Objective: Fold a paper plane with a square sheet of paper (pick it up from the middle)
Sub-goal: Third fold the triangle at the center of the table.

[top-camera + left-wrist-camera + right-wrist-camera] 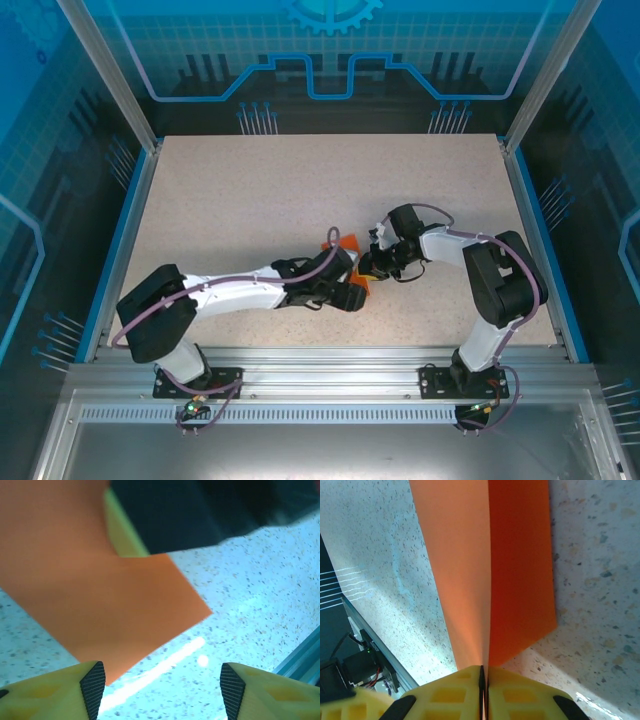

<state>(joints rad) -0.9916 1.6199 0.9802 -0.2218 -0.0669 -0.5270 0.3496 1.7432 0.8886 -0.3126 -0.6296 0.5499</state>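
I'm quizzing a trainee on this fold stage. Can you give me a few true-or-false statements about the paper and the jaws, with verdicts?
1. The right gripper has its jaws shut on the orange paper. True.
2. The left gripper has its jaws clamped on the paper. False: they stand open and grip nothing.
3. The paper is a flat, unfolded square. False: the right wrist view shows a crease running up from the jaws.
4. Both arms meet at the paper over the speckled table. True.
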